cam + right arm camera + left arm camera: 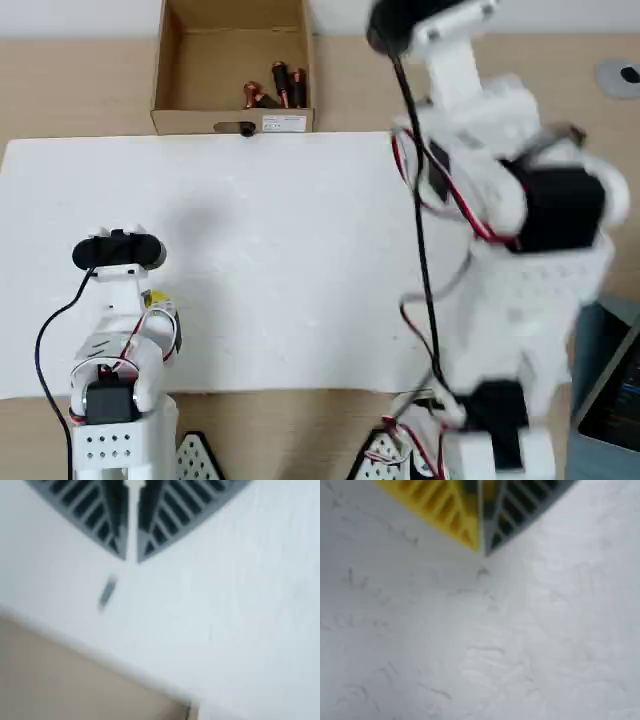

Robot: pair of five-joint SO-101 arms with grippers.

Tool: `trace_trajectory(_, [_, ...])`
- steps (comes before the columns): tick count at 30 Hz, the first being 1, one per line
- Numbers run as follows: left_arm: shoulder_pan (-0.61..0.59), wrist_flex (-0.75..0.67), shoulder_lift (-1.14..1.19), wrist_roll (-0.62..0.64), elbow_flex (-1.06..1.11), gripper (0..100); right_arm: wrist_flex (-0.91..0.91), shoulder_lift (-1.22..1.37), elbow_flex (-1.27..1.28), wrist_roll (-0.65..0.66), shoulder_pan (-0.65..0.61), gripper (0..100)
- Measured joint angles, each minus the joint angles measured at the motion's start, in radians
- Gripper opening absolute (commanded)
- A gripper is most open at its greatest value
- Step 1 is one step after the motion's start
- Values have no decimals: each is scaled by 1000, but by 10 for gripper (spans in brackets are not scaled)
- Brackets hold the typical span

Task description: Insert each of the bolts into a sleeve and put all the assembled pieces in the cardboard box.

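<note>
Item: pieces (pixel 278 88), copper and black, lying clustered in the near right corner of the box (pixel 170 70). They overlap, so I cannot count them or tell bolt from sleeve. Item: box, open-topped, standing at the far edge of the mat (pixel 280 260). Item: left gripper (pixel 482 547), one yellow finger and one grey, pressed together at the tips with nothing between them, just above bare mat. From the high view I see it only as a yellow sliver under the left arm (pixel 120 340), near the mat's near left corner. Item: right gripper (pixel 131 555), both fingers grey, drawn almost together with a thin slit left, pinching nothing, over the mat close to its edge and the table (pixel 60 680). From above it is hidden under the right arm (pixel 520 260), which is cut off at the frame's top. Item: small grey oblong (pixel 106 592) on the mat just beside the right fingertips, too blurred for me to name. Item: grey disc (pixel 620 75) on the table far right, cut by the frame. Item: dark device (pixel 610 390) beside the right arm's base, partly out of frame.
</note>
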Motion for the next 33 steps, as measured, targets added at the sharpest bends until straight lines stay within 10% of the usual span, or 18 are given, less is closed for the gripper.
trace_trajectory(19, [0,0,0,0,0,4,-578,-744,1450,-98,20,9])
trace_trajectory(33, [0,0,0,0,0,4,-723,-1297,2058,-97,23,9])
